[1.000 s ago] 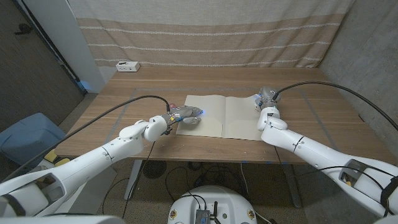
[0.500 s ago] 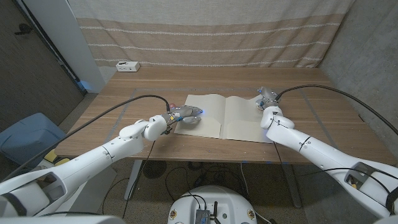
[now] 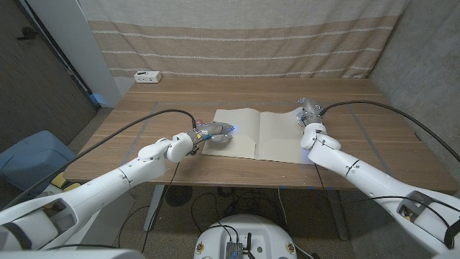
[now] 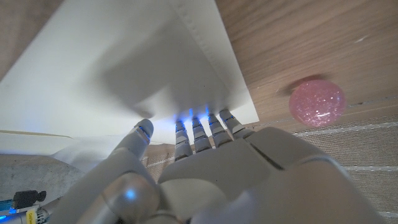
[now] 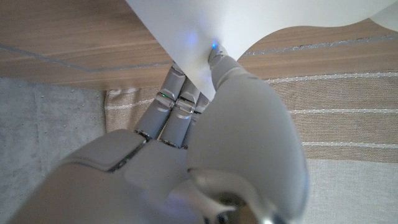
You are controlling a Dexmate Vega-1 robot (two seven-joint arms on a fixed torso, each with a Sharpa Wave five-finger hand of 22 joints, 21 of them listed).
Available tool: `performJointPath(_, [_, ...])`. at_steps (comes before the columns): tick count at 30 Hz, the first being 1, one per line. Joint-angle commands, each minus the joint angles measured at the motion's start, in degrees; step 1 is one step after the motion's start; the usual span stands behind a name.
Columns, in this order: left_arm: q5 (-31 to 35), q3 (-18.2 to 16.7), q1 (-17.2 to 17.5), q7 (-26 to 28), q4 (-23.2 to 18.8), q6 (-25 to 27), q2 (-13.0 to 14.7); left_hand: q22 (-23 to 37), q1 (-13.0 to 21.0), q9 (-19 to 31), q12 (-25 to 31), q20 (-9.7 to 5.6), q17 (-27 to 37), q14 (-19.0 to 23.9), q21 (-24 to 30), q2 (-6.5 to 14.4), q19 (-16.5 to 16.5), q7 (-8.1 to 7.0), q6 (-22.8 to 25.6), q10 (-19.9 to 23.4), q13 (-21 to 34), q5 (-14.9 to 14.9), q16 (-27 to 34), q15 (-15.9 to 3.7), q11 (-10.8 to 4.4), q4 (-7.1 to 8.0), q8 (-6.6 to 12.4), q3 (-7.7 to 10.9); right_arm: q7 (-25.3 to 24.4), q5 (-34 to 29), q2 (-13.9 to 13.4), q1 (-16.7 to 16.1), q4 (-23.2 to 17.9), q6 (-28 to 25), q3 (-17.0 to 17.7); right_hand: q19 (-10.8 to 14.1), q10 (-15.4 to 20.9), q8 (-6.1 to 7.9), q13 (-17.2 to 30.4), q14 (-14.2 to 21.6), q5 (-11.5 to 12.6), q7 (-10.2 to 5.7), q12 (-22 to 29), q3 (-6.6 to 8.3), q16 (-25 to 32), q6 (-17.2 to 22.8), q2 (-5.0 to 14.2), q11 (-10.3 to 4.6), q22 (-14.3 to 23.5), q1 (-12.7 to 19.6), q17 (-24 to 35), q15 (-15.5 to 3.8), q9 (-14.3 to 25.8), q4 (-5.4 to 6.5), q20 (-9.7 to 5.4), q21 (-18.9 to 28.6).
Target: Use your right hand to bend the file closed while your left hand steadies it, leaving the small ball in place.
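The open cream paper file (image 3: pixel 257 134) lies spread flat on the wooden bench (image 3: pixel 144 137), near the bench's front edge and about midway between the two arms, its centre fold running front to back. The left hand (image 3: pixel 210 134) rests on the file's left leaf at its outer edge; in the left wrist view its fingers (image 4: pixel 200 130) lie side by side, pressed down on the pale sheet (image 4: pixel 124 68) with a blue glow at the tips, so they hold nothing but pin the leaf to the bench. The right hand (image 3: pixel 310 119) sits at the outer edge of the right leaf. In the right wrist view the edge of the sheet (image 5: pixel 261 25) passes between the thumb and the curled fingers (image 5: pixel 177 102), lifted off the wood, so this hand pinches the file's right edge.

The left wrist view shows a small pink glittery ball (image 4: pixel 316 104) on the bare wood just beside the file's corner, apart from the paper and from the fingers; in the head view it is a small pink blob just behind the left hand.

Farther back, at the bench's rear left corner, stands a small white box (image 3: pixel 148 76), well apart from the file. Behind the bench hangs a beige striped curtain (image 3: pixel 237 39).
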Motion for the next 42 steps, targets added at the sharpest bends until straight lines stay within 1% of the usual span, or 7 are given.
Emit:
performJointPath(1, [0.2,0.2,-0.4,0.0,0.2,-0.4,-0.2,0.2,-0.5,0.3,-0.1,0.58,0.1,-0.4,0.0,-0.1,0.7,0.12,-0.2,-0.3,0.2,0.2,-0.2,-0.66,0.04,0.3,0.09,0.01,-0.6,0.5,0.6,-0.4,-3.6,-0.1,2.3,-0.5,1.2,0.07,0.8,6.0,0.1,0.1,1.4,-0.03,0.3,2.5,2.44,0.42,0.2,0.8,0.6,-6.37,0.0,0.44,-3.97,1.3])
performJointPath(8, [0.2,0.3,-0.6,0.1,0.6,-0.8,-0.3,0.2,-0.5,0.3,-0.1,0.56,0.0,-0.4,-0.1,-0.3,0.8,0.11,-0.3,-0.4,0.2,0.2,-0.2,-0.76,0.05,0.3,0.12,-0.05,6.5,3.8,0.2,1.7,-8.0,-6.8,2.4,-0.4,3.9,0.51,0.4,7.8,0.1,0.39,3.0,-0.18,0.1,8.0,2.65,0.65,-0.1,0.3,1.2,-6.35,-0.2,0.36,-4.04,3.7])
performJointPath(16, [0.4,0.5,-0.7,0.3,0.8,-1.0,-0.4,0.2,-0.6,0.3,-0.1,0.51,0.0,-0.4,-0.3,-0.4,0.8,0.01,-0.4,-0.4,0.2,0.2,-0.2,-0.72,0.08,0.25,0.12,-0.1,10.3,4.1,-1.2,4.3,-11.3,-11.6,0.1,0.2,6.0,0.06,-0.2,9.3,0.0,0.15,3.9,-0.36,-0.6,9.9,2.42,0.57,-0.4,-0.1,0.5,-6.34,-0.3,0.24,-3.91,5.5])
performJointPath(20, [0.5,0.5,-0.7,0.4,0.9,-1.1,-0.4,0.2,-0.6,0.3,-0.1,0.52,0.0,-0.5,-0.3,-0.4,0.9,0.0,-0.4,-0.4,0.2,0.2,-0.2,-0.8,0.07,0.21,0.16,-0.13,11.3,1.8,-1.8,6.4,-12.4,-14.9,-3.1,0.4,7.3,-0.49,-0.8,11.1,0.0,0.13,4.3,-0.49,-0.8,10.8,2.37,-0.42,-0.8,-0.7,0.1,-6.1,-0.4,0.4,-2.63,6.7])
performJointPath(21, [0.5,0.5,-0.7,0.5,0.9,-1.2,-0.4,0.2,-0.6,0.3,-0.1,0.52,0.0,-0.5,-0.4,-0.5,0.9,-0.01,-0.4,-0.4,0.2,0.2,-0.2,-0.82,0.05,0.2,0.18,-0.14,11.7,1.1,-2.1,7.0,-12.7,-15.7,-4.1,0.1,7.8,-0.69,-1.1,11.2,0.0,0.01,4.4,-0.49,-1.0,11.1,2.45,-1.49,-0.9,-1.1,0.1,-5.89,-0.5,0.59,-1.95,7.0])
performJointPath(27, [0.6,0.5,-0.6,0.6,0.9,-1.2,-0.4,0.2,-0.5,0.3,0.0,0.5,-0.1,-0.5,-0.5,-0.5,0.9,-0.01,-0.5,-0.4,0.2,0.2,-0.3,-0.78,0.01,0.11,0.2,-0.15,14.1,-1.6,-2.9,9.9,-14.3,-18.9,-8.0,-2.6,9.2,-1.51,-2.3,11.1,0.1,-0.69,4.5,-0.86,-1.7,12.7,3.07,-2.31,-1.5,-4.3,0.8,-4.8,-0.7,2.24,1.51,8.0])
performJointPath(42, [0.9,0.2,0.2,1.1,-0.1,-0.6,-0.1,0.2,-0.5,0.3,0.0,0.51,-0.1,-0.5,-0.7,-0.6,0.9,-0.15,-0.5,-0.5,0.2,0.2,-0.3,-0.78,0.02,-0.03,0.27,-0.2,21.2,0.6,-3.3,13.8,-17.8,-21.8,-9.1,-3.4,9.8,-2.58,-3.2,10.8,0.2,-1.13,4.4,-0.57,-1.8,13.0,3.47,-2.44,-2.0,-5.4,2.1,-4.77,-0.7,2.47,2.7,9.3])
